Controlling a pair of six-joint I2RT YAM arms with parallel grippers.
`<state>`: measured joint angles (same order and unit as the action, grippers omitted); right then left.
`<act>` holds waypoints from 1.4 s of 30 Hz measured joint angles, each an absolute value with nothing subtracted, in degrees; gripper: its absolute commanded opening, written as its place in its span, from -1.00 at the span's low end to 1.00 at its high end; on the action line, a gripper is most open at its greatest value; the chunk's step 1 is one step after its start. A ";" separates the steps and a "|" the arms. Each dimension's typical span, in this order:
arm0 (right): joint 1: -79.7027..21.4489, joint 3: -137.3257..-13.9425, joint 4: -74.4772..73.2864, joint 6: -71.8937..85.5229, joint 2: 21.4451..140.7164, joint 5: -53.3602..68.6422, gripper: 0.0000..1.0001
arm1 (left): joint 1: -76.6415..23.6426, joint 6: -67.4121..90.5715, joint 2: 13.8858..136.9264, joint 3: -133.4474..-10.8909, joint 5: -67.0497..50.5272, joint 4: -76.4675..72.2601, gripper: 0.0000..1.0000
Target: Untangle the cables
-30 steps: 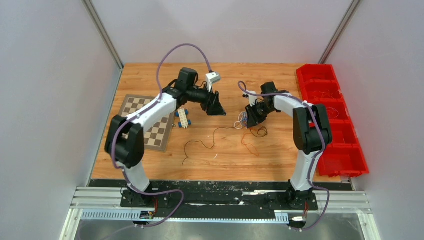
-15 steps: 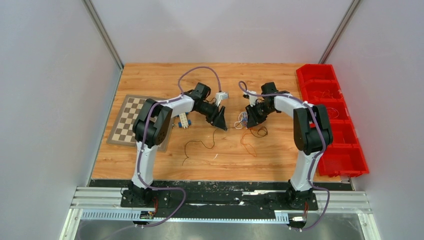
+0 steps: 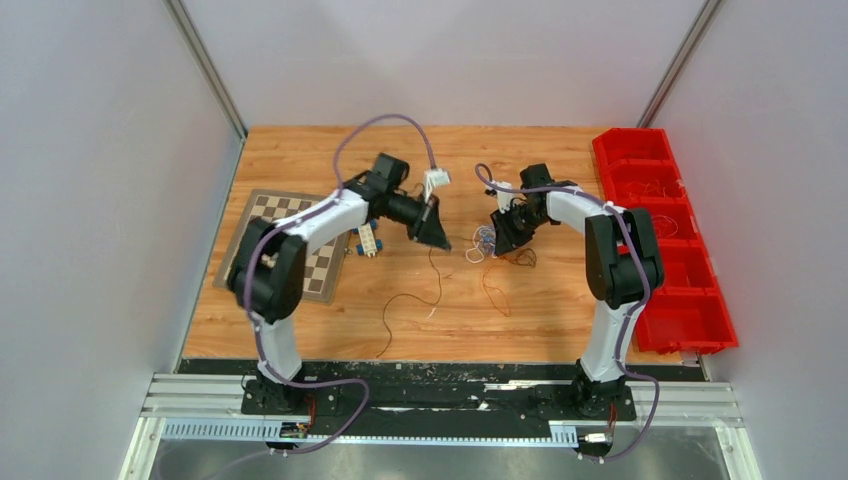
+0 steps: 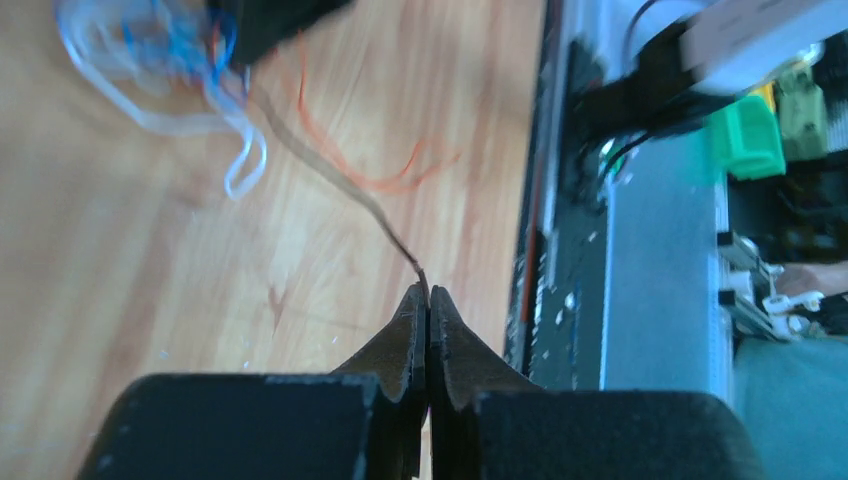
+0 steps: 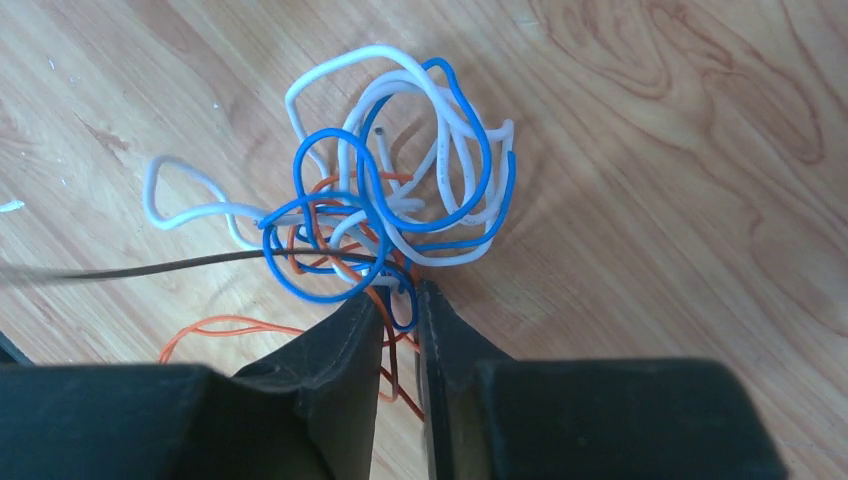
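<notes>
The cables form a small knot (image 5: 400,190) of white, blue, orange and dark wires at mid-table (image 3: 483,240). My right gripper (image 5: 398,295) is shut on the knot's near edge, with a blue loop and orange strands pinched between its jaws; in the top view it (image 3: 494,242) sits just right of the knot. My left gripper (image 4: 428,292) is shut on the dark brown cable (image 4: 340,185), which runs from its tips to the blurred knot (image 4: 170,60). From above, the left gripper (image 3: 440,243) is left of the knot and the dark cable's tail (image 3: 400,305) trails toward the near edge.
An orange strand (image 3: 492,290) lies loose just in front of the knot. A chessboard mat (image 3: 290,245) and a small white-and-blue block (image 3: 366,238) lie to the left. Red bins (image 3: 665,230) line the right edge. Grey walls enclose the table.
My left gripper came down beside the knot and shut on the dark brown cable, then drew back a little. The cable's loose tail swung toward the near edge. The right arm stayed put.
</notes>
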<state>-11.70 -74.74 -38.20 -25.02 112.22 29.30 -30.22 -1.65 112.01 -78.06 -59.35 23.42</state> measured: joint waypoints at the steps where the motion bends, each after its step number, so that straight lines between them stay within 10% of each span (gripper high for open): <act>1: -11.70 -74.74 -38.09 -25.04 112.27 28.95 -0.59 | -29.28 0.03 107.96 -78.37 -60.45 22.22 -1.00; 9: -11.22 -74.00 -37.36 -24.95 112.01 30.30 -0.56 | -23.35 19.40 88.99 -90.37 -66.67 3.66 -1.00; 21: -10.76 -71.37 -35.14 -25.06 110.76 30.92 -0.46 | -14.52 49.25 97.32 -119.57 -67.66 -17.58 -1.00; 26: -10.59 -70.50 -33.91 -25.45 110.34 30.39 -1.00 | -14.52 53.74 97.38 -129.14 -66.63 -22.15 -1.00; 42: 0.49 -69.38 -34.09 -26.30 108.92 26.96 -1.00 | -5.63 54.39 97.34 -133.84 -59.57 -21.67 -1.00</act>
